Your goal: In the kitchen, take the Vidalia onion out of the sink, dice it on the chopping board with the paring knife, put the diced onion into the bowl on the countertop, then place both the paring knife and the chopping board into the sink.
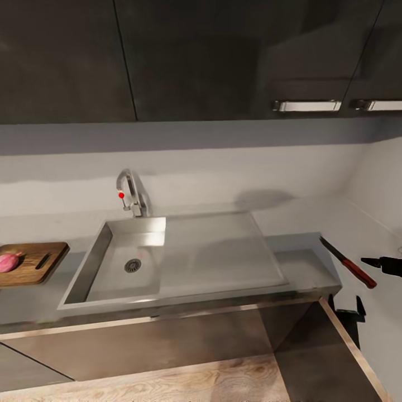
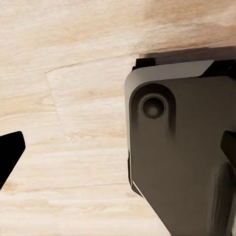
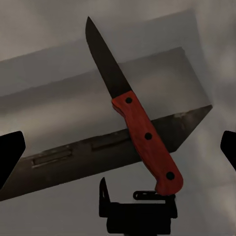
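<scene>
The sink (image 1: 111, 245) lies in the middle of the grey countertop (image 1: 301, 251), with its faucet (image 1: 133, 195) behind the basin. At the left edge, the chopping board (image 1: 39, 262) carries the pinkish Vidalia onion (image 1: 8, 261). The paring knife (image 1: 349, 262), red-handled, lies on the countertop's right end. My right gripper (image 1: 382, 263) is just to its right. In the right wrist view the paring knife (image 3: 142, 132) sits between and beyond the right gripper (image 3: 118, 152), whose fingertips (image 3: 11, 155) stand wide apart. My left gripper (image 2: 118, 152) is open over the wooden floor. The bowl is out of view.
Dark wall cabinets (image 1: 195, 56) hang above the sink. The countertop ends at the right, where a wall (image 1: 379, 195) closes in. A small black part (image 1: 349, 311) shows below the knife. The robot's grey body (image 2: 182, 152) is close beside the left gripper.
</scene>
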Controlling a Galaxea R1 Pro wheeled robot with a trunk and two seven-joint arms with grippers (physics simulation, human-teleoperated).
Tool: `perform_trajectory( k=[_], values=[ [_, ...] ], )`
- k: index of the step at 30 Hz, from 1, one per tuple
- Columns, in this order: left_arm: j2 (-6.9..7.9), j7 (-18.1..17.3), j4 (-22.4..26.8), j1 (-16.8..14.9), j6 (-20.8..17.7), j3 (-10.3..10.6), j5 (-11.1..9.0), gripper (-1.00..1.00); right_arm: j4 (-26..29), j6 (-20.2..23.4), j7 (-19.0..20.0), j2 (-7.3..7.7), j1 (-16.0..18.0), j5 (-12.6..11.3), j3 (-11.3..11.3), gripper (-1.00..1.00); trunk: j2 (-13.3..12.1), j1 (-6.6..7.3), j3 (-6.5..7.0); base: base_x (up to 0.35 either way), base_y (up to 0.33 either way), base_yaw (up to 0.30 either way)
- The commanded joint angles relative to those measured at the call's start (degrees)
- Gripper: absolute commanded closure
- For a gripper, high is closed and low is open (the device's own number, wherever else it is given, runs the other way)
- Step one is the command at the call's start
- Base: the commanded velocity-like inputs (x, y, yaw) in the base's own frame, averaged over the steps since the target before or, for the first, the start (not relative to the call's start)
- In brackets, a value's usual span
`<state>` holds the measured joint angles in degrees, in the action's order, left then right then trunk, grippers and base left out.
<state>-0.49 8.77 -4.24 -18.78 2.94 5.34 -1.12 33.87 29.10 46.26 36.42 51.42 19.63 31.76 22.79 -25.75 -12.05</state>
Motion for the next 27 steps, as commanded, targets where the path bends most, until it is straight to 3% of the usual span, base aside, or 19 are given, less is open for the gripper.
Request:
perform_trajectory(
  k=[1, 15, 27],
  values=[
    [-0.04, 0.19, -0.24, -0.11, 0.31, 0.46, -0.11, -1.00, 0.05, 0.26, 0.46, -0.03, 0.08, 0.50, 0.32, -1.00, 0.12, -0.03, -0.19, 0.000, 0.000, 0.000],
    [-0.04, 0.19, -0.24, -0.11, 0.31, 0.46, -0.11, -1.00, 0.05, 0.26, 0.43, -0.03, 0.08, 0.50, 0.32, -1.00, 0.12, -0.03, -1.29, 0.147, 0.000, 0.000],
    [-0.12, 0.19, -0.24, -0.11, 0.22, 0.46, -0.11, -1.00, -0.25, 0.26, 0.42, -0.03, 0.08, 0.50, 0.36, -1.00, 0.12, -0.03, -2.22, 0.015, 0.000, 0.000]
  ],
)
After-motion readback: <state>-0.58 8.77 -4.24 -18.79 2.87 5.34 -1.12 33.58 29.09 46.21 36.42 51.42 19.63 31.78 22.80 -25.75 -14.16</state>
